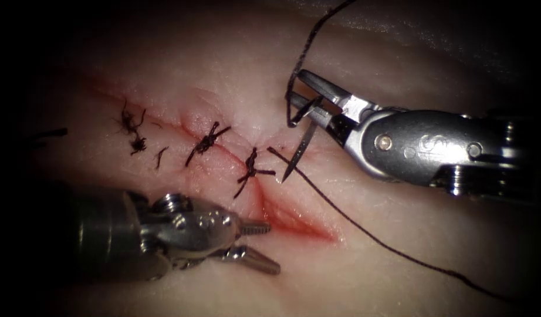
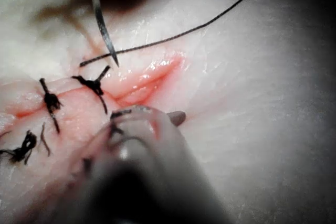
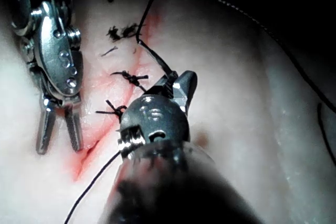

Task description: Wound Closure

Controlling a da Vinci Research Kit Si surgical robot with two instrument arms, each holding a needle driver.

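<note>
On the tissue (image 1: 399, 282), we noted the right tool (image 1: 303, 97) pinching the needle (image 1: 300, 149) near its blunt end, point down just right of the cut (image 1: 294, 223), outside the tissue, the left tool (image 1: 264, 246) spread and empty.

My work surface here is the tissue (image 1: 182, 64), a pale slab with a reddish cut (image 1: 282, 217) running across it from upper left to lower right. Three dark knotted stitches (image 1: 207, 142) cross the closed upper stretch of the cut, while its lower right end lies open with red fluid (image 1: 305, 228) along its edges. A dark thread (image 1: 370, 232) lies on the tissue to the right of the cut, trailing toward the lower right, and short cut ends of thread (image 1: 159, 156) lie near the leftmost stitch.
</note>
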